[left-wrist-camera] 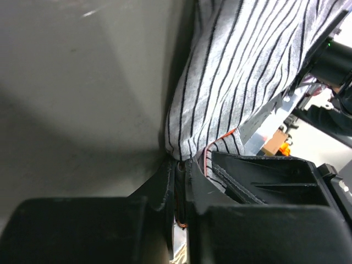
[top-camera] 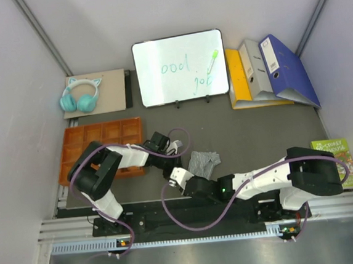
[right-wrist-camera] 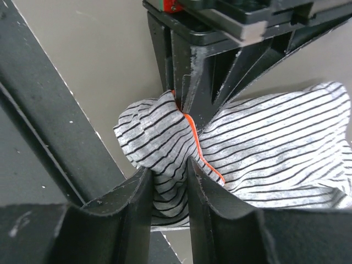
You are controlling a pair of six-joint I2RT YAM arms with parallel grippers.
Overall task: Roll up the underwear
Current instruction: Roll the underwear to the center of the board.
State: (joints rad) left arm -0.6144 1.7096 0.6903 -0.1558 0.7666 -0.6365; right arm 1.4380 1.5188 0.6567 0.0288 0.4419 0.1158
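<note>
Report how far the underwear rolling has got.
Done: nothing rolled yet; the striped boxers lie in a crumpled bunch. In hand: the left gripper is shut on one edge, and the right gripper pinches a fold right beside it. Remaining: flatten and roll them. The orange briefs aren't visible in any view.

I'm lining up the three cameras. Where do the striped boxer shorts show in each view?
Top external: striped boxer shorts just below centre.
Left wrist: upper right, running down into the fingers.
Right wrist: centre and right.
Shared landmark: the left gripper at the shorts' edge, in all three.
</note>
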